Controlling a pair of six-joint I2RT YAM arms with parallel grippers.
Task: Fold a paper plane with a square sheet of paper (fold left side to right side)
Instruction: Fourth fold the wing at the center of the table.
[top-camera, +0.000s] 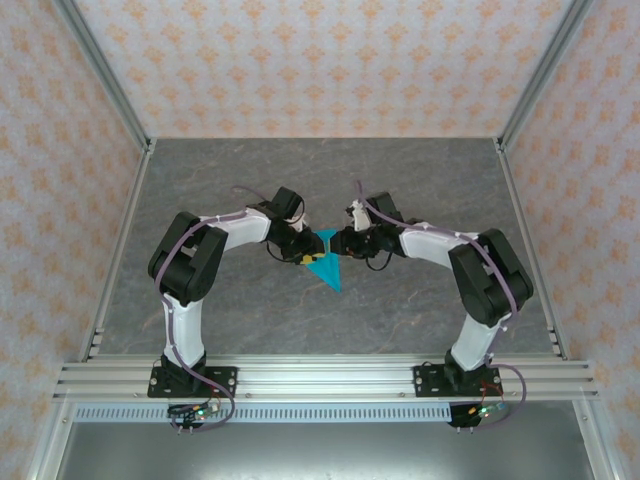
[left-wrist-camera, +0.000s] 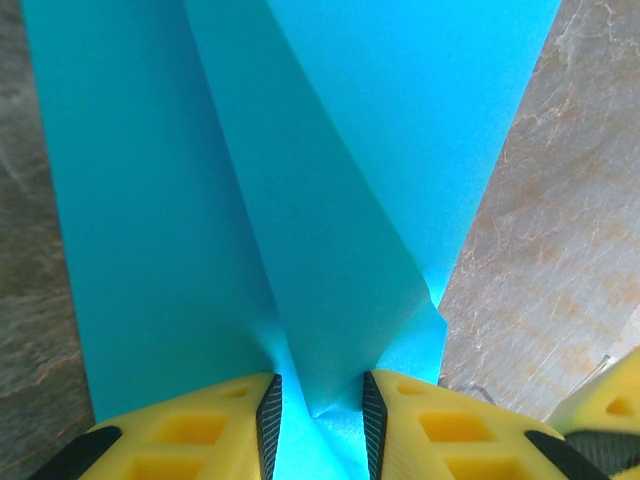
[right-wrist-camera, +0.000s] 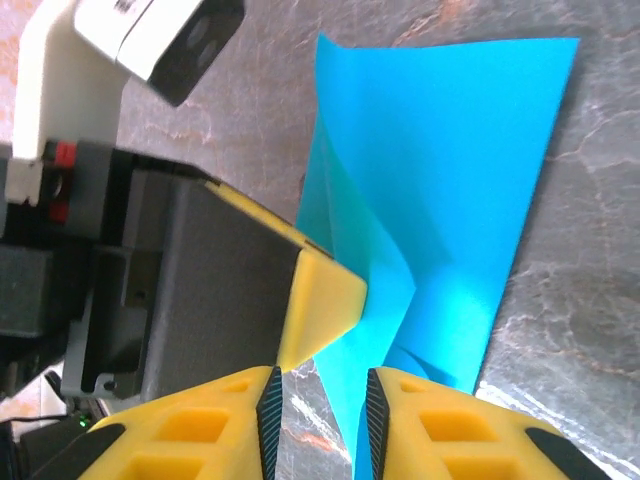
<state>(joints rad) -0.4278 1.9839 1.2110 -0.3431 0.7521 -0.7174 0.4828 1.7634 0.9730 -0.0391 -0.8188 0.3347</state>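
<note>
The square sheet of paper is bright cyan and lies mid-table, folded into a wedge whose tip points toward the near edge. My left gripper is at its left side and my right gripper at its upper right. In the left wrist view the paper rises in a loose creased flap between the jaws of the left gripper, which stand apart. In the right wrist view the right gripper is open, with the paper's edge running between its jaws. A yellow left finger rests on the paper there.
The grey marbled tabletop spreads out on all sides of the paper. Patterned walls with metal posts enclose it. An aluminium rail carrying both arm bases runs along the near edge. The two grippers are very close together.
</note>
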